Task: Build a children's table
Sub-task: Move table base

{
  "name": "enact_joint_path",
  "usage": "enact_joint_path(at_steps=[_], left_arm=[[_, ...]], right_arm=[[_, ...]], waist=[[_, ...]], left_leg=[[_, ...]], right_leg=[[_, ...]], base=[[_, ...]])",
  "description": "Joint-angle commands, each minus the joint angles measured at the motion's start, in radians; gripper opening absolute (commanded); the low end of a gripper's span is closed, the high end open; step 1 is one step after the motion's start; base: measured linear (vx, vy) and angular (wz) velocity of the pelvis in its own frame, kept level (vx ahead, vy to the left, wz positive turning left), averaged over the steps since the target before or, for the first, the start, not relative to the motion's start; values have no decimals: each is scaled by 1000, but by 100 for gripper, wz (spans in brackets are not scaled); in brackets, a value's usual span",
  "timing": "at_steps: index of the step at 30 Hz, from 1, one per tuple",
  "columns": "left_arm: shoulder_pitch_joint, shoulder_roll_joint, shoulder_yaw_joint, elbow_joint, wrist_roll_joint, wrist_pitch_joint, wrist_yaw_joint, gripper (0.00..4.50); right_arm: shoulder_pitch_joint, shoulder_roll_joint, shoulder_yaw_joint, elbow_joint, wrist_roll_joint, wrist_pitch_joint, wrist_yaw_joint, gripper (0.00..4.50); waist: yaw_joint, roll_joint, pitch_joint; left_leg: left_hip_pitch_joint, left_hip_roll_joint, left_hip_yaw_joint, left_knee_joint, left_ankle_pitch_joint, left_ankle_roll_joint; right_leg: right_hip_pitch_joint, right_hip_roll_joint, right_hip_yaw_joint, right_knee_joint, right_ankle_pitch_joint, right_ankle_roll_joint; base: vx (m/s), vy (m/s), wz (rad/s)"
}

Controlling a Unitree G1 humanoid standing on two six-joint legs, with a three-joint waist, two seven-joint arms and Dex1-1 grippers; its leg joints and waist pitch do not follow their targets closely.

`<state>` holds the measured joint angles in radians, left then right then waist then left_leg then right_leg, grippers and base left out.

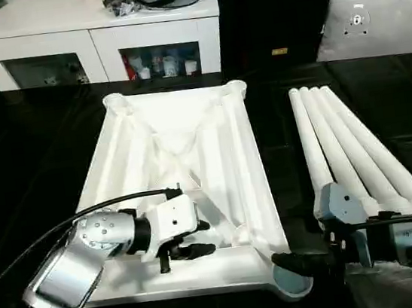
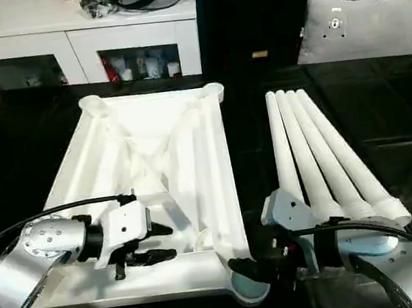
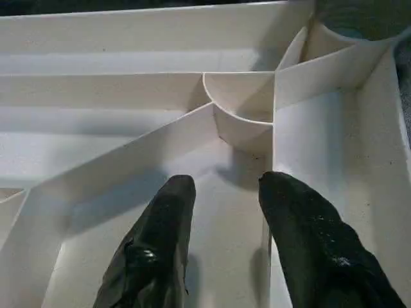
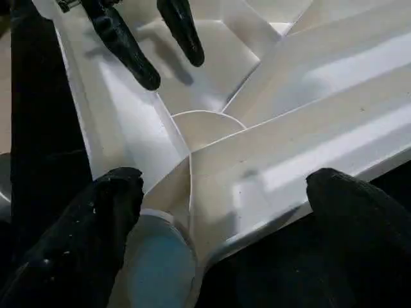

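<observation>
the table top (image 1: 183, 149) lies ribs-up on the dark surface, the four legs (image 1: 350, 150) together just beside it. our left gripper (image 1: 185, 252) hangs fingers apart over the near ribs, holding nothing. our right gripper (image 2: 255, 265) gapes at the near corner socket (image 1: 295, 283); we judge a careless nudge there could skew the top.
</observation>
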<state>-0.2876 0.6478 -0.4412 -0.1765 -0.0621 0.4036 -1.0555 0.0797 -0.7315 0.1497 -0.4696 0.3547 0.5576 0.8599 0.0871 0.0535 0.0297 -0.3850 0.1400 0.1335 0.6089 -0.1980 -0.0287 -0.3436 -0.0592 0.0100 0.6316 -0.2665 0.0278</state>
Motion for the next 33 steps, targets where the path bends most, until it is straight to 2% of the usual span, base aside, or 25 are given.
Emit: enact_joint_path(at_steps=[1, 5, 9, 11, 12, 13, 14, 16, 17, 18, 20, 21, 22, 26, 28, 30, 33], left_arm=[[7, 16, -38, 29, 23, 9, -23, 182], [25, 10, -24, 2, -11, 24, -40, 164], [22, -3, -8, 3, -21, 15, -29, 139], [18, -10, 5, 3, -39, 21, -28, 132], [18, -10, 5, 3, -39, 21, -28, 106], [18, -10, 7, 1, -42, 22, -29, 99], [19, -3, 4, -6, -43, 21, -40, 97], [21, 0, 3, -12, -43, 24, -43, 97], [24, 0, 5, -18, -48, 34, -43, 97], [32, 6, 5, -42, -73, 76, -58, 109], [36, 7, 8, -55, -85, 94, -60, 132], [37, 6, 11, -57, -86, 95, -57, 132], [37, 5, 11, -59, -76, 83, -49, 137], [36, 9, 8, -58, -67, 77, -48, 174], [33, 12, -2, -37, -34, 50, -29, 195], [27, 14, -16, -2, 19, 9, 8, 195], [27, 15, -22, 7, 27, 8, 13, 195]], right_arm=[[0, -11, 4, -22, -2, 8, 0, 450], [13, -10, 3, -30, -3, 7, -4, 450], [22, -12, 1, -29, -9, 3, -8, 450], [26, -14, -1, -33, -6, 4, -7, 450], [26, -14, -1, -33, -6, 4, -7, 450], [28, -14, -2, -34, -6, 5, -7, 450], [27, -17, 1, -35, -6, 6, -4, 450], [24, -19, 4, -34, -8, 7, -1, 450], [25, -19, 5, -34, -8, 6, 0, 450], [26, -19, 6, -32, -10, 3, 2, 450], [24, -18, 7, -29, -12, 2, 2, 450], [23, -18, 8, -28, -13, 2, 2, 450], [18, -18, 11, -24, -16, 1, 3, 450], [12, -18, 17, -20, -19, 1, 5, 450], [7, -16, 23, -16, -21, -1, 3, 450], [5, -16, 28, -15, -27, -2, 1, 450], [6, -13, 30, -19, -28, 0, -1, 450]], waist=[[-3, -3, -34], [-3, 3, -36], [-3, 3, -37], [-4, 1, -37], [-4, 1, -36], [-3, 2, -36], [-4, -2, -36], [-3, 0, -36], [-4, -4, -35], [-3, -6, -36], [-3, -5, -35], [-3, -5, -35], [-4, -10, -34], [-3, -8, -33], [-3, -9, -33], [-3, -9, -33], [-3, -8, -34]], left_leg=[[23, 71, -23, -87, -221, 19], [23, 71, -24, -88, -225, 15], [22, 71, -23, -88, -222, 17], [23, 72, -23, -89, -230, 16], [23, 72, -23, -90, -234, 16], [23, 72, -23, -90, -240, 14], [23, 72, -23, -90, -239, 15], [23, 72, -23, -91, -236, 14], [22, 72, -22, -91, -235, 15], [22, 72, -22, -91, -225, 16], [20, 72, -21, -90, -210, 23], [20, 72, -21, -90, -210, 23], [20, 71, -20, -90, -214, 26], [21, 72, -20, -91, -219, 25], [20, 73, -20, -91, -216, 27], [20, 72, -20, -91, -220, 26], [21, 73, -20, -91, -216, 22]], right_leg=[[15, -73, 25, -78, 7, -232], [14, -73, 25, -78, -6, -226], [14, -72, 25, -79, -3, -225], [13, -71, 24, -79, -4, -225], [12, -72, 25, -79, -12, -224], [12, -73, 25, -81, -25, -223], [12, -72, 26, -82, -28, -222], [11, -72, 26, -81, -29, -219], [11, -72, 26, -82, -28, -218], [12, -73, 26, -79, -22, -218], [11, -73, 26, -80, -20, -219], [11, -73, 26, -80, -20, -219], [11, -72, 26, -82, -25, -218], [10, -72, 27, -83, -42, -215], [10, -71, 27, -84, -37, -209], [10, -72, 28, -85, -40, -205], [10, -72, 29, -84, -34, -199]], base=[[0, 0, 0], [0, 0, 0], [0, 0, 0], [0, 0, 0], [0, 0, 0], [0, 0, 0], [0, 0, 0], [0, 0, 0], [0, 0, 0], [0, 0, 0], [0, 0, 0], [0, 0, 0], [0, 0, 0], [0, 0, 0], [0, 0, 0], [0, 0, 0], [0, 0, 0]])
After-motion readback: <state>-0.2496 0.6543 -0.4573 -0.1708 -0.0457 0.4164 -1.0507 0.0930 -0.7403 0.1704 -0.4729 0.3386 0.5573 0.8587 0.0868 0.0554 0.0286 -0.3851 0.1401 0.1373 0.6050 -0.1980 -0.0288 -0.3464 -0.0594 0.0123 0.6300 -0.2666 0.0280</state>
